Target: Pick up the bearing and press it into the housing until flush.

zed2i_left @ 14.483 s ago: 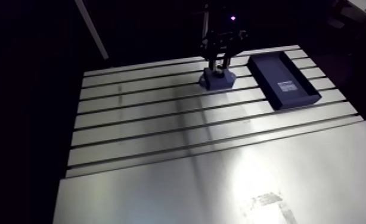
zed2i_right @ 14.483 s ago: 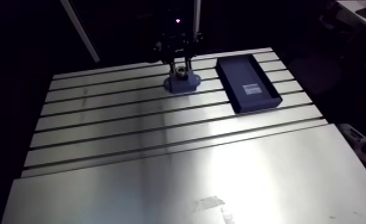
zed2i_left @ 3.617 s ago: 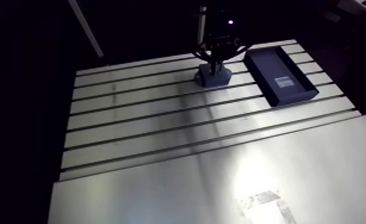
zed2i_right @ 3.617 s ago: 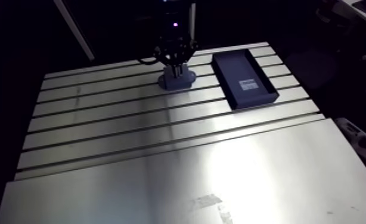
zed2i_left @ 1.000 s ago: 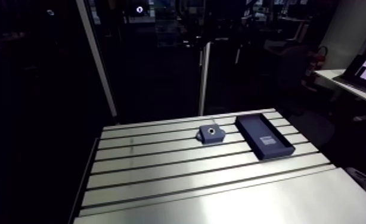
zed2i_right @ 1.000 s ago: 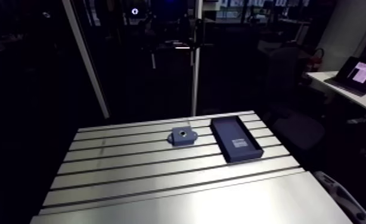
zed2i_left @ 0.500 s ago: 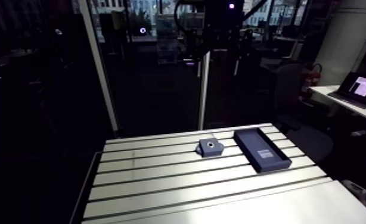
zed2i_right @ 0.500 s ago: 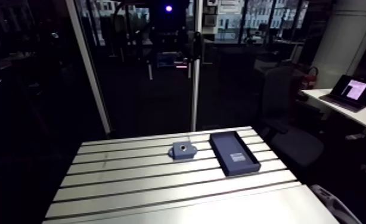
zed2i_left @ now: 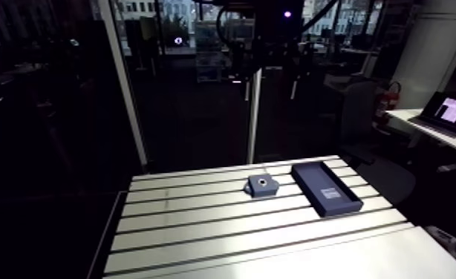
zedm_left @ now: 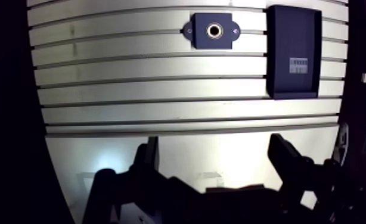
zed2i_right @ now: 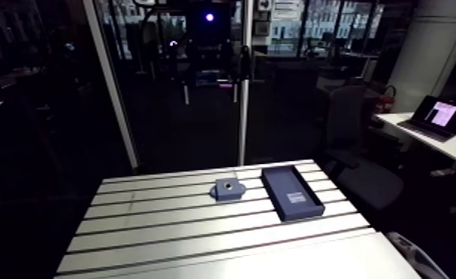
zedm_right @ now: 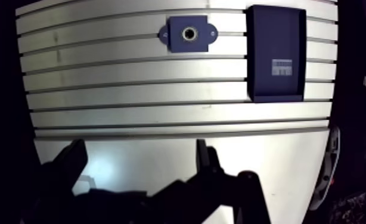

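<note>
The dark blue housing point(zedm_left: 212, 31) lies flat on the slotted table point(zedm_left: 132, 83), far ahead of my gripper. A pale ring, the bearing point(zedm_left: 213, 30), sits in the housing's centre around a dark hole; I cannot tell whether it is flush. In the arm view the housing point(zed2i_left: 261, 185) rests near the table's far edge. My gripper point(zedm_left: 215, 158) hangs high above the table, open, with nothing between its fingers point(zedm_left: 146, 158).
A dark blue tray point(zedm_left: 294, 50) with a small label lies beside the housing, a short gap between them; the arm view shows the tray point(zed2i_left: 326, 188) too. Behind the table rise a pale upright post point(zed2i_left: 253, 111) and a slanted bar point(zed2i_left: 123, 81). A smooth plate point(zed2i_left: 290, 260) covers the table's near part.
Earlier my gripper stood down on the housing. It has since lifted far above the table and left the housing where it was. The camera rose with the arm; just before now almost nothing differs.
</note>
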`<state>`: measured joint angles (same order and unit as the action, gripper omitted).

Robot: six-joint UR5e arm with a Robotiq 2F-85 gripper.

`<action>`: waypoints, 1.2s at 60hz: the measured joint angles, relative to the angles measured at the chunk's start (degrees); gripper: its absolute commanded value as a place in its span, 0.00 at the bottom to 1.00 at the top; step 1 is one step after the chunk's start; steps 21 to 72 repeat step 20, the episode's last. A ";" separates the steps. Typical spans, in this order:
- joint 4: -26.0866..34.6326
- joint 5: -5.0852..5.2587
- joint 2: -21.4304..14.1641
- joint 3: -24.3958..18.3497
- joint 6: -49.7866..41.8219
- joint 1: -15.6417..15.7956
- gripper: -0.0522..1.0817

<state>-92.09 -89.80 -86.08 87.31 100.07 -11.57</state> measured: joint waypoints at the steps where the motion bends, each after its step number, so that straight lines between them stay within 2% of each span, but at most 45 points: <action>1: 0.00 0.03 0.02 0.00 -0.05 0.00 0.05; 20: -0.04 0.47 0.40 0.34 -0.47 0.33 0.05; 72: -0.04 0.47 0.40 0.34 -0.47 0.33 0.05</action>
